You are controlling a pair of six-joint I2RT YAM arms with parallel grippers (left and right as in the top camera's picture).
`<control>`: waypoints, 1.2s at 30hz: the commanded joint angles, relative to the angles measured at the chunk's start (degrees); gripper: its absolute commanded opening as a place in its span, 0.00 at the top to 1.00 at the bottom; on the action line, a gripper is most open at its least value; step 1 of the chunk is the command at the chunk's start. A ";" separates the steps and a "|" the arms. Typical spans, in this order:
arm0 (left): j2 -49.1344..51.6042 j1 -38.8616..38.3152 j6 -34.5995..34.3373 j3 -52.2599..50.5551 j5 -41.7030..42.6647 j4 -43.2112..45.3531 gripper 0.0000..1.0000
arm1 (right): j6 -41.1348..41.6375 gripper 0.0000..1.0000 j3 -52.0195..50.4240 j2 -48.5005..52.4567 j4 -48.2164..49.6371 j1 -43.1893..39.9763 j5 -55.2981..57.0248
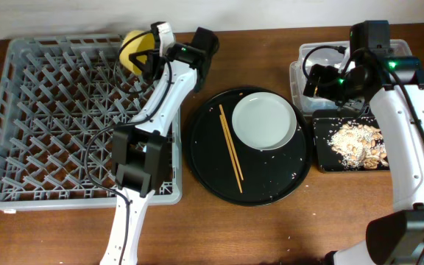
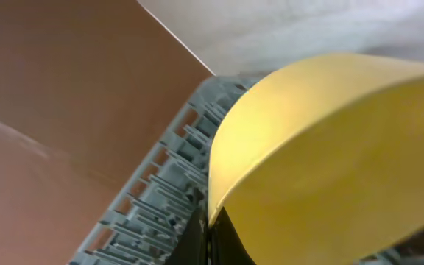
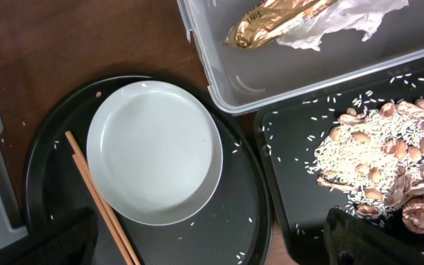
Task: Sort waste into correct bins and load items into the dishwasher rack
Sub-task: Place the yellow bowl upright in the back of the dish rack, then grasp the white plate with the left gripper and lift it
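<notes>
My left gripper (image 2: 213, 234) is shut on the rim of the yellow bowl (image 2: 330, 162) and holds it tilted over the far edge of the grey dishwasher rack (image 1: 50, 118); the overhead view shows the bowl (image 1: 133, 50) there. My right gripper (image 3: 212, 246) is open and empty, high up near the clear tub. The pale plate (image 3: 153, 151) and the wooden chopsticks (image 3: 98, 195) lie on the round black tray. The clear tub (image 3: 234, 81) holds the gold foil wrapper (image 3: 271, 18) and white paper (image 3: 337, 22). The black rectangular tray (image 3: 293, 184) holds food scraps (image 3: 381, 162). No cups show.
The large round black tray (image 1: 212, 177) sits between the rack and the bins, with loose rice grains on it. The tub (image 1: 298, 73) and the rectangular tray (image 1: 322, 158) stand at the right, tub behind tray. My left arm reaches in over the rack's front right corner.
</notes>
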 commanded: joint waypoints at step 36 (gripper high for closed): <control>0.39 -4.74 13.77 15.82 50.84 -15.13 0.41 | -0.37 0.02 0.83 -0.11 -0.20 -0.37 0.68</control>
